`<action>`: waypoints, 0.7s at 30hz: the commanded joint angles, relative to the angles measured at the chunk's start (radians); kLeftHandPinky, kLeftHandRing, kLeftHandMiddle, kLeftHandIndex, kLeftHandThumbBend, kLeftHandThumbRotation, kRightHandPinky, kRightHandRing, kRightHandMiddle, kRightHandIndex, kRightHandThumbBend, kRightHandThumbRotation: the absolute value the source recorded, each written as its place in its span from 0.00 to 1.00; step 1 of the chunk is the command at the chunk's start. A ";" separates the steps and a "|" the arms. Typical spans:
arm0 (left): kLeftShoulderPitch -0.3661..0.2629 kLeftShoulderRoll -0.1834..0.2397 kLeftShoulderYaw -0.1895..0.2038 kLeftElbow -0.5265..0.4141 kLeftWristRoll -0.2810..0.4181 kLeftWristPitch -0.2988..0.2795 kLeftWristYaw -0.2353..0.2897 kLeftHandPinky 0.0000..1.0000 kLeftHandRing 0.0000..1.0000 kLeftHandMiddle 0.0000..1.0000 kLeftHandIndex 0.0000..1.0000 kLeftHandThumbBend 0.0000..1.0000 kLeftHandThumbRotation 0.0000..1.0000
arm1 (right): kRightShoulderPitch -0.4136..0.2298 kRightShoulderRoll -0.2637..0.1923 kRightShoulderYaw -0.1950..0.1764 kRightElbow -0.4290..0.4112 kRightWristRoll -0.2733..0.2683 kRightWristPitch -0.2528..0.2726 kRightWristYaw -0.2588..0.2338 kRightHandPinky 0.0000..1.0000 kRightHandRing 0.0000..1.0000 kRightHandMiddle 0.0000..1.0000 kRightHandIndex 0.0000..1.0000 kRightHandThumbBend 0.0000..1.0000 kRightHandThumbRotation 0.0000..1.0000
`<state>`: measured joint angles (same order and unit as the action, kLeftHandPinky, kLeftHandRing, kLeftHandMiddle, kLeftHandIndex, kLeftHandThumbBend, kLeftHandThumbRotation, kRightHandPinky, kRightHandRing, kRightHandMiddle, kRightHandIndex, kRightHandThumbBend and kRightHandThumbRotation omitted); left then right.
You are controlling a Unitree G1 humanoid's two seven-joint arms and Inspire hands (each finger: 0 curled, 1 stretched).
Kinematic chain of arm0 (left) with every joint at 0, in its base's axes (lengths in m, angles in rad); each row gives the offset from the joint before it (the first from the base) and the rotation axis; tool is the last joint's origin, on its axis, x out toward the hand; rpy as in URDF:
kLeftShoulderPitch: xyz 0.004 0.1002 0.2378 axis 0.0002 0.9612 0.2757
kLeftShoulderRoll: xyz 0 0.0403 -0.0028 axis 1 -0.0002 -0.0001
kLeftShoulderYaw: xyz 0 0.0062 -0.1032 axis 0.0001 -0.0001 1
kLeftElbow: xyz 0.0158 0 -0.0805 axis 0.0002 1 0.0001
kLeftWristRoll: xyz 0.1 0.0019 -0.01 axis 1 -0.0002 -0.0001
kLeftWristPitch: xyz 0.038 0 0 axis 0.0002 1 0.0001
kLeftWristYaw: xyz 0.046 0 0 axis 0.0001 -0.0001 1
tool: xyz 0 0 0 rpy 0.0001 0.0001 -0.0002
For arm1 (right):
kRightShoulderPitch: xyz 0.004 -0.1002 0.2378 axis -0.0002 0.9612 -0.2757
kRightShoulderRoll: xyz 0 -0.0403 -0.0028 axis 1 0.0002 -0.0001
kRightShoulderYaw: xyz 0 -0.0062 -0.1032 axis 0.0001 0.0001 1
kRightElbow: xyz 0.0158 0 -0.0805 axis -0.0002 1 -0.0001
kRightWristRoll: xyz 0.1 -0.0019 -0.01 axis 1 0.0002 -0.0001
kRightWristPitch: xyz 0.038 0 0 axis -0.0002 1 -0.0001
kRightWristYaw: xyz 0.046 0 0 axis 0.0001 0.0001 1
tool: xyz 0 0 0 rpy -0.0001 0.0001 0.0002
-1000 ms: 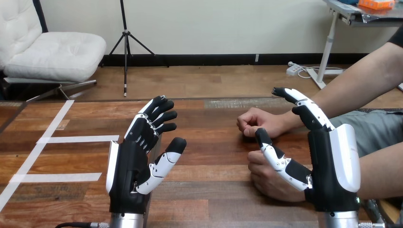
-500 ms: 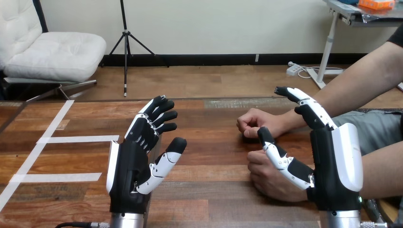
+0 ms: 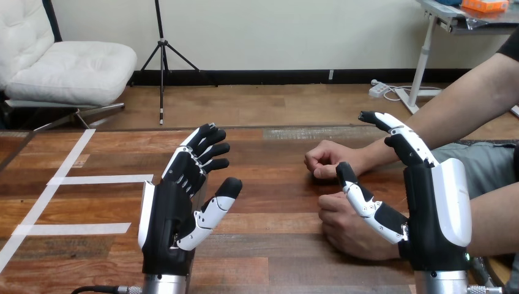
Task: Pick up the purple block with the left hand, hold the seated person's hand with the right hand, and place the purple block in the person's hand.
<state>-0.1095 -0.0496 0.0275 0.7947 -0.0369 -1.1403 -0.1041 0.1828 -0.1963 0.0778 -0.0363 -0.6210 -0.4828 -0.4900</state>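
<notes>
Wooden table taken as reference.

- Right hand: held upright over table's near right part. Fingers straight and apart, nothing clasped. Thumb stretched above person's nearer hand; contact cannot be told.
- Left hand: held upright over table's near left-centre. Fingers loosely spread, nothing held.
- Person's nearer hand: curled, rested on table.
- Person's farther hand: fisted, seen at table's mid right.

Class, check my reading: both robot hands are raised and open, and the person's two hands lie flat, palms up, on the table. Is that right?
Not quite. The head view shows the person's farther hand and nearer hand curled into fists, not flat palms up. The left hand and right hand are raised and open.
</notes>
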 commanded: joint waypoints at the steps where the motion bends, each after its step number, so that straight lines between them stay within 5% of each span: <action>1: -0.061 -0.013 -0.003 -0.017 0.003 -0.023 0.003 0.70 0.77 0.80 0.81 0.71 0.50 | -0.048 0.003 -0.011 -0.035 0.008 -0.010 0.000 0.74 0.82 0.83 0.78 0.44 0.40; 21: -0.060 -0.012 -0.004 -0.018 0.007 -0.024 0.007 0.70 0.77 0.81 0.81 0.71 0.51 | -0.045 0.007 -0.012 -0.039 0.015 -0.007 0.011 0.75 0.82 0.83 0.79 0.44 0.41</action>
<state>-0.1103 -0.0494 0.0247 0.7947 -0.0341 -1.1403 -0.1025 0.1828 -0.1963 0.0764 -0.0363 -0.6202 -0.4828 -0.4781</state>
